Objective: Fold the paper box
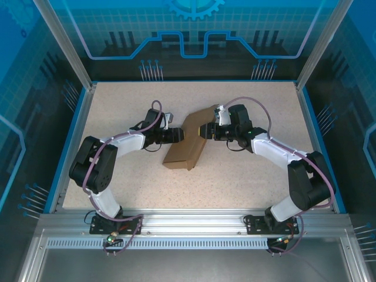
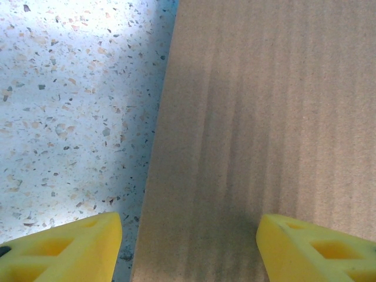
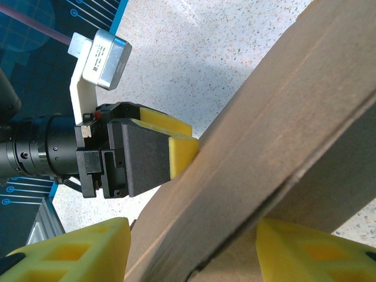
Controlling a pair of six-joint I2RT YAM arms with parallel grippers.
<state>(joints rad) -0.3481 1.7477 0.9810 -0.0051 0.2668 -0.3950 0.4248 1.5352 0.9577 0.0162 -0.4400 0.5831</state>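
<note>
Here, in the overhead view, the paper box [image 1: 187, 147] lies near the middle of the table [image 1: 247, 176], its long axis running from 1 o'clock to 7 o'clock. The left gripper [image 1: 181, 135] meets it from 9 o'clock and the right gripper [image 1: 202, 130] from 3 o'clock, so the cardboard sits between the two.

In the left wrist view, the left gripper's jaws are spread wide. One yellow tip is over bare table and the other is before a flat brown panel, and nothing is clamped.

In the right wrist view, the right gripper's jaws are likewise parted. A thick, doubled wall of the box [image 3: 282, 147] crosses ahead of the tips, and no pinch is evident. A tip of the left gripper [image 3: 182, 147] touches that wall from the far side.

Judged progress is partway: at least one wall looks folded over and raised. Whether the remaining flaps and tabs are seated, or the lid closed, cannot be told.
</note>
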